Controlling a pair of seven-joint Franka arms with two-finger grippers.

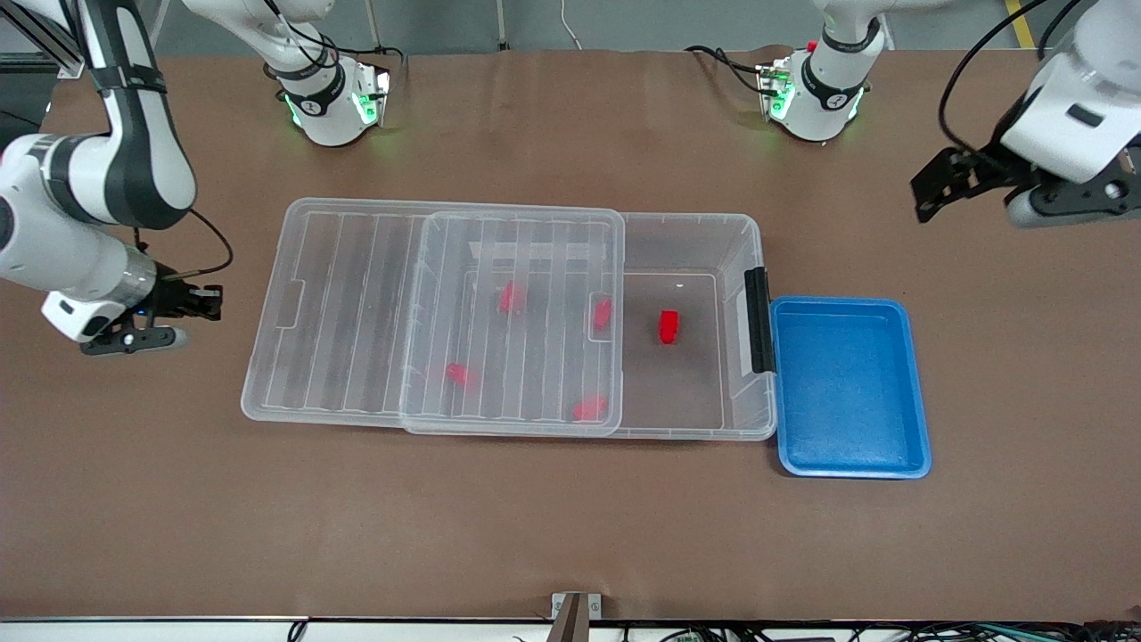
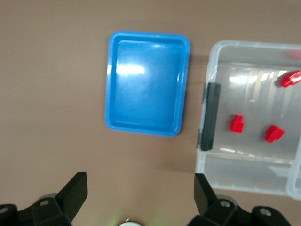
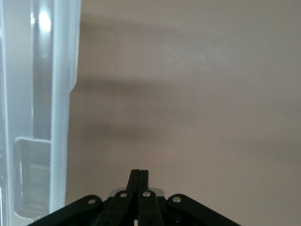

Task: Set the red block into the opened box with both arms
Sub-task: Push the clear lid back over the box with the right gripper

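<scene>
The clear box [image 1: 695,218] lies mid-table, its ribbed lid [image 1: 357,312] slid toward the right arm's end so the end by the black latch [image 1: 759,321] is uncovered. One red block [image 1: 669,325] rests on the bare box floor. Several more red blocks [image 1: 511,296] show through the lid. My right gripper [image 1: 212,301] hangs shut on nothing just off the lid's end, and the right wrist view shows its fingertips [image 3: 139,175] pressed together beside the lid's edge [image 3: 56,117]. My left gripper [image 1: 925,196] is open, up over bare table at the left arm's end.
A blue tray [image 1: 847,383] sits against the box's latch end. The left wrist view looks down on the tray [image 2: 148,89], the box [image 2: 221,160] and red blocks [image 2: 236,123] past the left gripper [image 2: 141,188]. Both arm bases stand along the table's back edge.
</scene>
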